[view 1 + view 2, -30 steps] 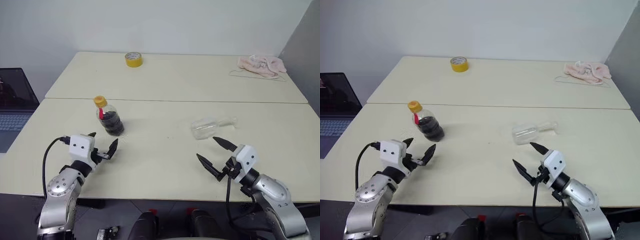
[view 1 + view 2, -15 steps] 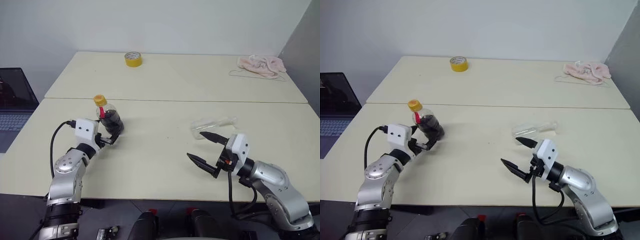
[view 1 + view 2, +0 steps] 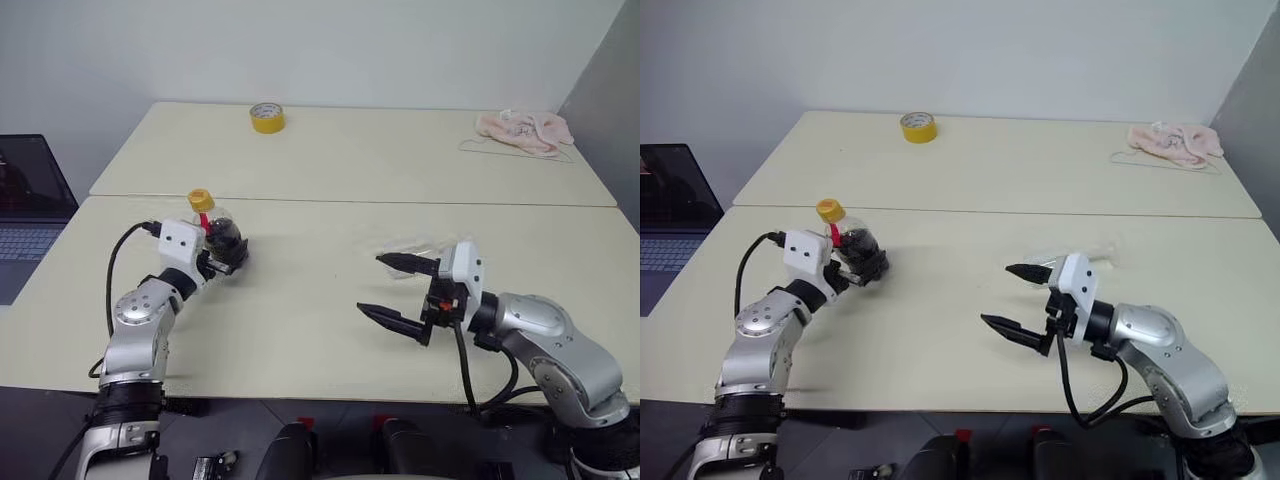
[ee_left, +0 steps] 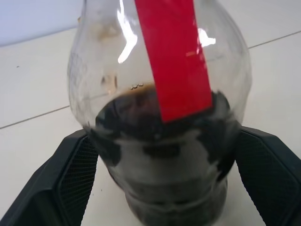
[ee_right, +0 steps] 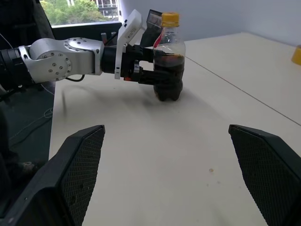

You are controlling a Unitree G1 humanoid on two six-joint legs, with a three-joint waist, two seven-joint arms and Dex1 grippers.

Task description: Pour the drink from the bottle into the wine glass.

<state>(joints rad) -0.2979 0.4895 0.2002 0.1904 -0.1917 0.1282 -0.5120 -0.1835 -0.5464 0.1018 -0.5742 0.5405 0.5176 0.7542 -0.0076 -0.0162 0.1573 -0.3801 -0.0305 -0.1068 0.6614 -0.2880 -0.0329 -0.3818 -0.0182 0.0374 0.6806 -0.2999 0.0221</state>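
Finds the bottle [image 5: 168, 70] upright on the near counter [image 3: 320, 340], toward its left side, close to the seam with the far counter. Carries a yellow-orange cap and a red strip down the neck. Holds the drink [image 4: 160, 160], dark and almost black, in the lower half only, with clear plastic above.

Puts the left pincer [image 3: 226, 256] level at the bottle's lower body, spread wide, one black finger [image 4: 70, 174] on either side of the base with the bottle between them. Cannot tell whether the pads press the plastic or merely flank it. Leaves the bottle resting on the counter, not lifted.

Places the right pincer [image 3: 369, 283] over the right half of the same counter, well apart from the bottle, level and turned toward the robot's left. Spread wide too, with nothing between its fingers [image 5: 75, 165] but bare counter, and the bottle and left arm in line beyond them.

Shows the wine glass [image 3: 418, 245] lying on its side on the near counter, just behind the right pincer and partly hidden by it. Looks clear and empty as far as can be seen.

Notes on the far counter a yellow tape roll [image 3: 266, 117] near the back edge and a pink cloth [image 3: 523, 130] at the right corner. Adds an open laptop [image 3: 25, 215] off the left edge.
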